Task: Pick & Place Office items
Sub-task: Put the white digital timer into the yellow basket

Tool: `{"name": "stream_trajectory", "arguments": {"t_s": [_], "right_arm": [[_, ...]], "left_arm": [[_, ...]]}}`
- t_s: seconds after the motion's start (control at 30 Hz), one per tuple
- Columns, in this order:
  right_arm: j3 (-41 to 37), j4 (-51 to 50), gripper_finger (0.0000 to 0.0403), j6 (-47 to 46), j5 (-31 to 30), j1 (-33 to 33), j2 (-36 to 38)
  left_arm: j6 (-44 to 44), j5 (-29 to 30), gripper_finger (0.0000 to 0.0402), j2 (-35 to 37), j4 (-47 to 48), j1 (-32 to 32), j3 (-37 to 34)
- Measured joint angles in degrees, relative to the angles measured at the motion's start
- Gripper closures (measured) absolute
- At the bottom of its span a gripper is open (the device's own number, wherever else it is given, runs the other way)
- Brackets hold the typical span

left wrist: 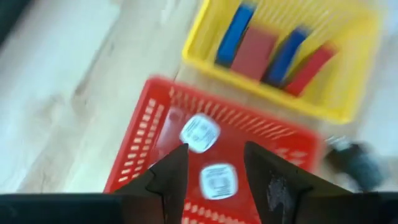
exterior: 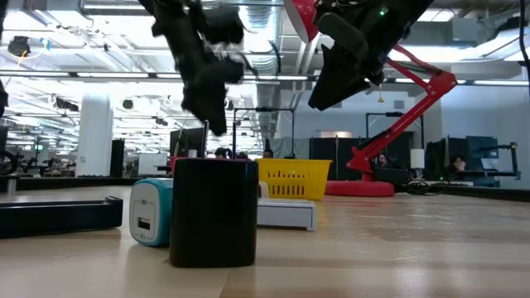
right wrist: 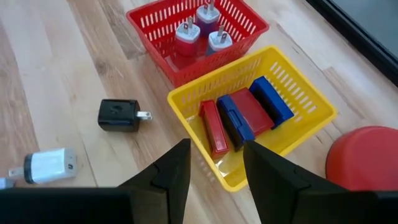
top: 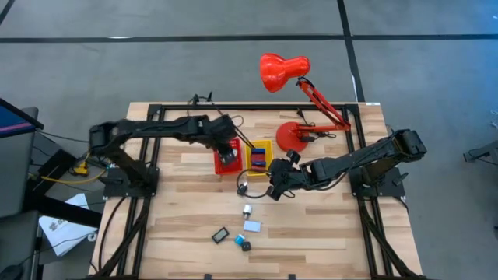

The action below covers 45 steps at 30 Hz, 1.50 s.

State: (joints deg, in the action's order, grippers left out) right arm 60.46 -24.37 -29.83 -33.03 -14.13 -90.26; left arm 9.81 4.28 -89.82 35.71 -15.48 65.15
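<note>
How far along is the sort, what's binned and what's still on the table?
Done: three plug chargers stand in the red bin, and four red and blue flat cases lie in the yellow bin.
In hand: nothing. The left gripper hangs open over the red bin; the right gripper is open by the yellow bin.
Left: a black charger, a white charger and several pieces near the table's front edge.

the left gripper (left wrist: 214, 177) hangs over a red basket (left wrist: 140, 140), its two dark fingers (left wrist: 171, 180) parted with nothing between them. three white plug-like pieces (left wrist: 200, 132) lie inside the red basket. just beside it, a yellow basket (left wrist: 348, 99) holds blue and red flat pieces (left wrist: 258, 53) side by side
</note>
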Motion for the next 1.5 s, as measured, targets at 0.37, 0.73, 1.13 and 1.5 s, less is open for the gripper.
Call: {"name": "stream_trajectory", "arguments": {"t_s": [0.37,0.73,1.13,1.5], "right_arm": [[0.0,3.5,0.0246,-1.8,0.0,-0.1,0.0],[-0.1,7.7,0.0138,-1.7,1.7,-3.2,0.0],[0.0,17.2,0.0131,-0.2,6.8,-10.3,-9.9],[6.1,19.9,0.0131,2.2,8.0,-15.6,-21.2]], "left_arm": [[12.0,-0.1,0.0216,18.5,-19.8,10.3,-17.1],[23.8,-0.8,0.0103,24.4,-31.5,26.1,-28.6],[25.2,2.3,0.0093,24.4,-37.6,37.7,-30.6],[25.2,3.2,0.01,24.4,-37.1,38.0,-30.6]]}}
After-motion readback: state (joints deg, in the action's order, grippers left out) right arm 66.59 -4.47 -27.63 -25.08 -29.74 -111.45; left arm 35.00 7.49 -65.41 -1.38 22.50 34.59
